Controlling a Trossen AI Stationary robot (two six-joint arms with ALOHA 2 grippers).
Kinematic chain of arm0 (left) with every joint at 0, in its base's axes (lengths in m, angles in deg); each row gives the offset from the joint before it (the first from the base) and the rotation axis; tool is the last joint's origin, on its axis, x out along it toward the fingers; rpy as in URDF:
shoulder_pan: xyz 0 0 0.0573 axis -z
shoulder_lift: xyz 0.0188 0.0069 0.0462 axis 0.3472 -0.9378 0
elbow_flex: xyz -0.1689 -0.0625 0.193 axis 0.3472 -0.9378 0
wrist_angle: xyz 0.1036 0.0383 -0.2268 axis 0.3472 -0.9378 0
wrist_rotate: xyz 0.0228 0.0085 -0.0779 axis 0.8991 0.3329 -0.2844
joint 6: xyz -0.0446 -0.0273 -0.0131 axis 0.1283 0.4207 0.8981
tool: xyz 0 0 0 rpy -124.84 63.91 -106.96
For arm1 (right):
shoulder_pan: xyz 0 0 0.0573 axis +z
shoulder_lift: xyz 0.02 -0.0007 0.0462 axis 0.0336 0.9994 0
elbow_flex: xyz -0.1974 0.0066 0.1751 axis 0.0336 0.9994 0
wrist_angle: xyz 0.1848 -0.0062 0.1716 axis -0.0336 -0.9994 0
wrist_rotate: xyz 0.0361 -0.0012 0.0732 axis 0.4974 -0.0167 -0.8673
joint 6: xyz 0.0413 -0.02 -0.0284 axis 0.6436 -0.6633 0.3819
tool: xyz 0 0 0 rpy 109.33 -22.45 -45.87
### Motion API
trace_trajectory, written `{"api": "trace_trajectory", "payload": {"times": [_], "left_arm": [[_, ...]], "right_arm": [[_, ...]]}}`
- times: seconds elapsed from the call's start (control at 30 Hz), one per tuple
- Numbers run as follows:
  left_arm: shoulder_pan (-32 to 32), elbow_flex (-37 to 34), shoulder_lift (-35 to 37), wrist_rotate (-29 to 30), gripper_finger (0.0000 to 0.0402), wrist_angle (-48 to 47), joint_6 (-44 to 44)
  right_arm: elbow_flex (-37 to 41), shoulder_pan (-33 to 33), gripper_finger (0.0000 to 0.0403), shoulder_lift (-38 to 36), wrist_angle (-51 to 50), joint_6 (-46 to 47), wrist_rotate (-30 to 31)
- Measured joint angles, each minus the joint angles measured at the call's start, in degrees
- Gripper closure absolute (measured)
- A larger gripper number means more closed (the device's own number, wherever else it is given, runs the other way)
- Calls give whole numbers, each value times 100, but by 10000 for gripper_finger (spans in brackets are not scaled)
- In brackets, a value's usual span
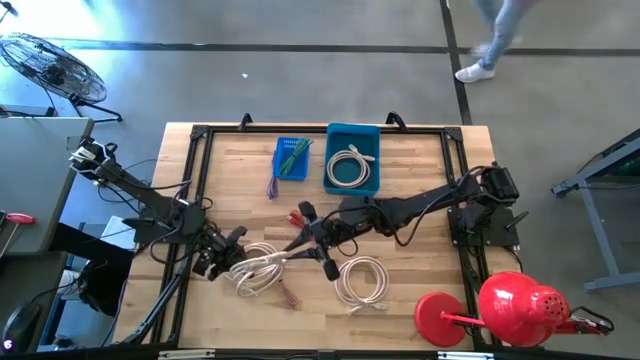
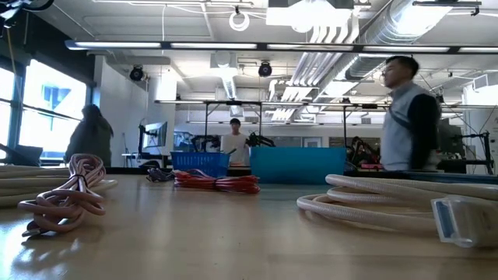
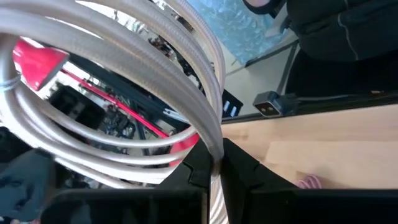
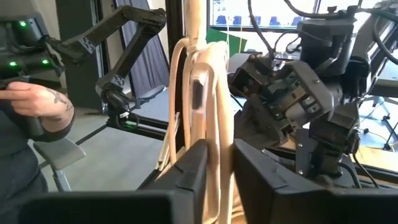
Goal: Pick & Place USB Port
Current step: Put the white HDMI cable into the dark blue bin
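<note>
Bare wood lies open along the table [image 1: 420, 275] front left; the red cable [image 1: 300, 214] and two white cable coils [image 1: 362, 280] crowd the middle; blue basket [image 1: 291, 158] and teal bin [image 1: 352, 135] block the rear edge.

Red cable [image 3: 37, 59] behind the white cable coil [image 3: 124, 93], the coil cut off at the frame edge.

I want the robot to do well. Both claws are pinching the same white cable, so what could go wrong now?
1. The left gripper and right gripper both clamp the white cable bundle; pulling apart could strain it or make it slip.
2. A loose loop could snag the red cable beside it and drag it along.
3. The other white coil lies close and might get bumped.
</note>
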Motion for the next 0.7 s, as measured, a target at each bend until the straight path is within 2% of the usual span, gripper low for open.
{"api": "trace_trajectory", "payload": {"times": [0.13,0.33,0.43,0.53,0.7], "left_arm": [[-296,0,-4,-302,394,24,17],[-786,0,-317,-807,394,156,206],[-879,0,-497,-613,387,155,211],[-906,0,-567,-330,358,127,227],[-905,13,-568,-261,312,137,378]], "right_arm": [[-2,-38,388,0,6,-152,-4],[-2,-95,396,-2,-68,-153,220],[-2,-100,397,-2,-150,-185,249],[-2,-108,398,-7,-210,-180,332],[-2,-100,399,-7,-308,-185,381]]}}
